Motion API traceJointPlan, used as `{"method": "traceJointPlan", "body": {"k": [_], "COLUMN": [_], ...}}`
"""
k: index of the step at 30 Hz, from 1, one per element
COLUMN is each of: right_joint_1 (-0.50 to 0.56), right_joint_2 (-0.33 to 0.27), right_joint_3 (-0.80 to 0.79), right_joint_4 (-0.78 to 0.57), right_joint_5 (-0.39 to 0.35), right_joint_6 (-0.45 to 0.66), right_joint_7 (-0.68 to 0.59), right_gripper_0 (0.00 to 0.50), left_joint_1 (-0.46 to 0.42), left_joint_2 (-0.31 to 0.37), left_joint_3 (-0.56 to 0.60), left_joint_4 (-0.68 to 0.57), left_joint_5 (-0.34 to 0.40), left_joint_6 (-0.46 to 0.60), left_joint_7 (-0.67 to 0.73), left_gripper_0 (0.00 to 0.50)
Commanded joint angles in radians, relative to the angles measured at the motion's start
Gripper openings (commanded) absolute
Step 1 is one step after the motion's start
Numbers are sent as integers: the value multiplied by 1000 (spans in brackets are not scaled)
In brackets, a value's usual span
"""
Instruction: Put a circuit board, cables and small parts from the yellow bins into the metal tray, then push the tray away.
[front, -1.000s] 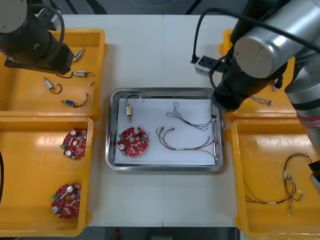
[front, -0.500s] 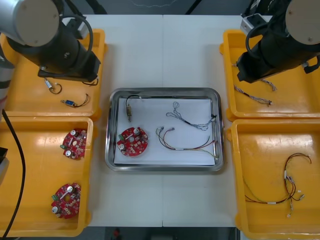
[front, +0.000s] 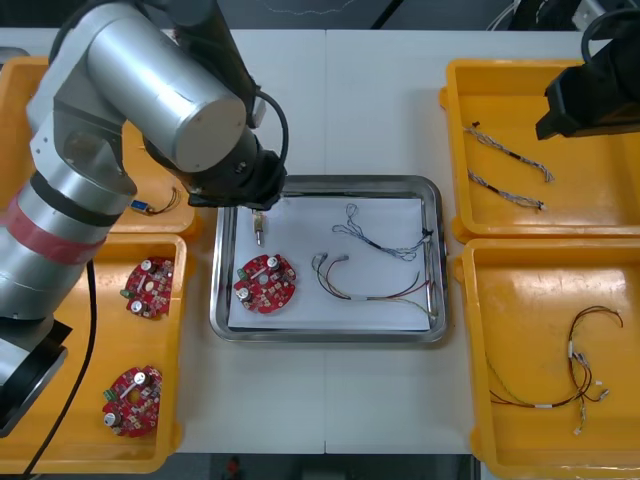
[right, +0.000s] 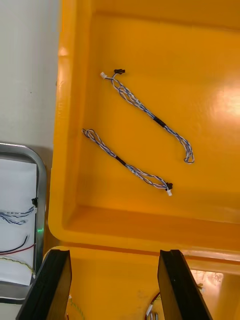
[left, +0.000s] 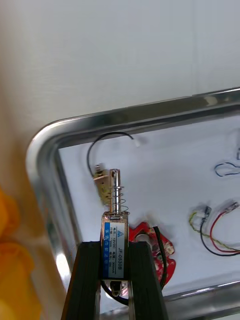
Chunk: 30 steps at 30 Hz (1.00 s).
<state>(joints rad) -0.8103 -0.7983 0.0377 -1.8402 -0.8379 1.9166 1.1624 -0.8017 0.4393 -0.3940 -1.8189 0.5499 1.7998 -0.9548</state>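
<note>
Light table (front: 330, 100), left gripper (left: 115, 247) clamping small metal part (left: 114, 200) above tray (left: 125, 117), right gripper (right: 115, 252) spread over yellow bin (right: 200, 75).

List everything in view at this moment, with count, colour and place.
table: 1, light, under everything
bins: 4, yellow, two at each side
tray: 1, metal, white inside, centre
boards: 3, red; one in the tray, two in the near left bin
twisted cables: 3, blue and white; one in the tray, two in the far right bin
red and yellow cable: 1, in the tray
cable tangle: count unclear, red and dark, near right bin
parts: 3, metal; one in the tray, one in the far left bin, one held
left gripper: shut on a part, above the tray's far left corner
right gripper: open, above the right bins
</note>
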Motion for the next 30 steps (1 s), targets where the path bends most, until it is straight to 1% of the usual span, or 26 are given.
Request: {"method": "traceJointPlan", "body": {"k": [1,5,7,13,17,21,23,26,30], "right_joint_1": [31,83,129,266,341,424,465,507,536], "right_joint_2": [-91,-119,-133,-165,-170,-170,-170,-168,-168], "right_joint_3": [-108,-167,-209,-317,-395,-456,-475,-483,-486], "right_joint_4": [-37,-74,-113,-202,-232,-281,-309,-338,-363], "right_joint_5": [-69,-105,-121,-165,-201,-210,-208,-210,-208], "right_joint_6": [3,3,3,3,3,3,3,3,3], "right_joint_7": [-99,-141,-147,-152,-156,-158,-161,-162,-162], "right_gripper_0": [500,500,500,500,500,500,500,500,500], "left_joint_1": [-36,-36,-34,-33,-16,-1,6,18,33], "left_joint_2": [-48,-67,-79,-90,-90,-85,-83,-79,-71], "left_joint_3": [-74,-117,-132,-164,-178,-194,-212,-224,-232], "left_joint_4": [41,92,118,151,158,158,158,158,158], "left_joint_5": [-36,-71,-84,-94,-104,-110,-125,-136,-143], "left_joint_6": [-70,-122,-142,-181,-212,-234,-237,-252,-269], "left_joint_7": [59,70,77,94,103,107,111,116,116], "left_gripper_0": [2,0,1,0,0,0,1,0,1]}}
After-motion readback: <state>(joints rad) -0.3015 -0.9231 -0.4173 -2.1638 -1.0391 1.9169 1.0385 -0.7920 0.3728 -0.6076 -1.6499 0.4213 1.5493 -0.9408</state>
